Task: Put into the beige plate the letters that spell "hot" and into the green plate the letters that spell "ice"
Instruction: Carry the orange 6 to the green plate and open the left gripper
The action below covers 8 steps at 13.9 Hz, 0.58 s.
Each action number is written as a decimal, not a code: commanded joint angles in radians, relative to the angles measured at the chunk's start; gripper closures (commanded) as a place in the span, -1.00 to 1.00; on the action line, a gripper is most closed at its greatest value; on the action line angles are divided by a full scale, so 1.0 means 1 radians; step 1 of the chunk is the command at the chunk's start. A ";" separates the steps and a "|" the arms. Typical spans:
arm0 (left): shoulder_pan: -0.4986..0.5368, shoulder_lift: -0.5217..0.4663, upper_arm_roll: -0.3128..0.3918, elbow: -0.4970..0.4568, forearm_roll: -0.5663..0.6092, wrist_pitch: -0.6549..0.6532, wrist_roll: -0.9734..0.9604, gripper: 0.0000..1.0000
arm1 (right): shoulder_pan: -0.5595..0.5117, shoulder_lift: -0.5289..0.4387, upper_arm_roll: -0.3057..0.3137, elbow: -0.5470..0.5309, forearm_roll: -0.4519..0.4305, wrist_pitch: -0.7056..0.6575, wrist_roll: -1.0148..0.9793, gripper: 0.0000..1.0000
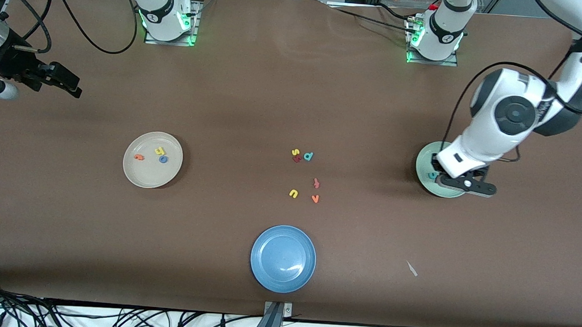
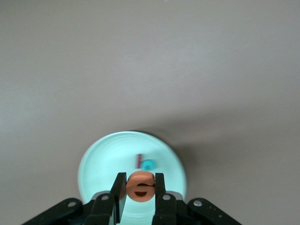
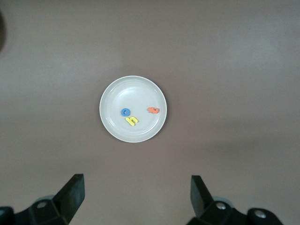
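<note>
Left wrist view: left gripper [image 2: 140,187] pinches orange e [image 2: 140,186] over green plate [image 2: 93,164]; c [image 2: 148,165], i [image 2: 138,161] at e's 12 o'clock. Right gripper [image 3: 136,194] wide, waiting.

Beige plate [image 3: 133,108] on brown table [image 3: 234,70], holding blue o [image 3: 125,112], yellow h [image 3: 132,121] touching it, orange t [image 3: 153,110] apart. Right gripper [image 3: 137,197] fingers spread wide.
</note>
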 commanded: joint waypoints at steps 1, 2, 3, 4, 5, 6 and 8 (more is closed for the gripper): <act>0.089 0.009 -0.014 0.003 -0.030 -0.018 0.181 0.85 | 0.000 -0.006 0.001 0.007 -0.007 -0.014 0.010 -1.00; 0.093 0.018 -0.011 -0.009 -0.029 -0.018 0.199 0.85 | 0.000 -0.006 0.001 0.005 -0.007 -0.014 0.010 -1.00; 0.104 0.036 -0.011 -0.030 -0.029 -0.024 0.201 0.85 | 0.000 -0.006 0.001 0.007 -0.005 -0.014 0.010 -1.00; 0.107 0.061 -0.011 -0.040 -0.029 -0.030 0.200 0.85 | 0.000 -0.006 0.001 0.007 -0.007 -0.014 0.010 -1.00; 0.107 0.081 -0.011 -0.047 -0.029 -0.036 0.200 0.85 | 0.000 -0.006 0.002 0.007 -0.007 -0.014 0.010 -1.00; 0.104 0.082 -0.011 -0.061 -0.029 -0.039 0.200 0.85 | 0.000 -0.006 0.001 0.007 -0.007 -0.014 0.010 -1.00; 0.110 0.102 -0.011 -0.072 -0.029 -0.039 0.201 0.85 | 0.000 -0.006 0.001 0.005 -0.007 -0.014 0.010 -1.00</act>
